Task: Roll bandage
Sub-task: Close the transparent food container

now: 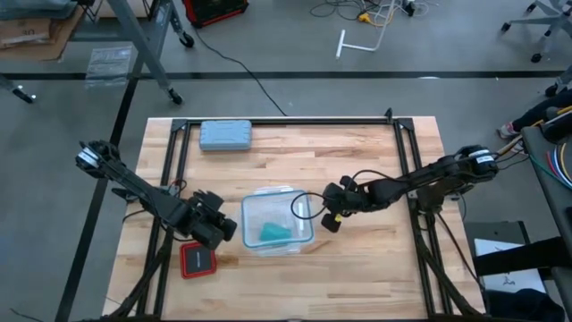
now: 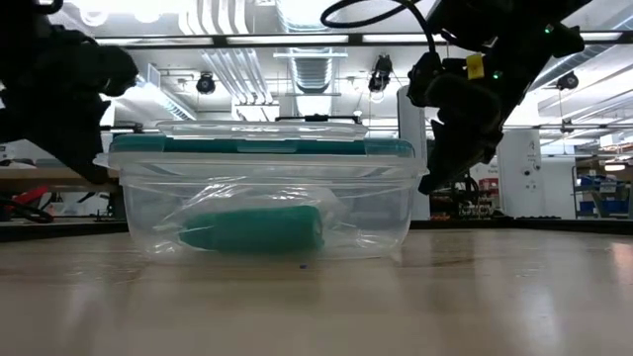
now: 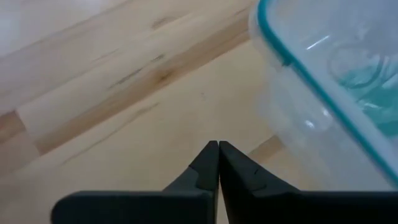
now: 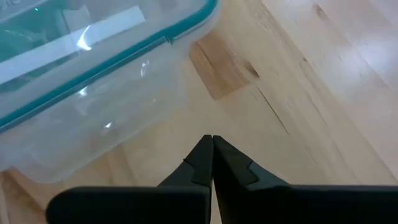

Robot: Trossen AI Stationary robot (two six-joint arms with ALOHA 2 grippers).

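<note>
The teal-green bandage (image 1: 273, 233) lies as a roll (image 2: 259, 228) on the floor of a clear plastic box (image 1: 308, 234) whose teal-rimmed lid (image 2: 261, 144) is on. My left gripper (image 3: 218, 149) is shut, just off the box's left side, touching nothing. My right gripper (image 4: 212, 142) is shut too, just off the box's right side, above the wood.
A grey-blue hard case (image 1: 225, 135) lies at the table's far left. A small red and black square device (image 1: 197, 259) sits at the near left, beside my left arm. Black rails (image 1: 286, 122) frame the table's far and side edges.
</note>
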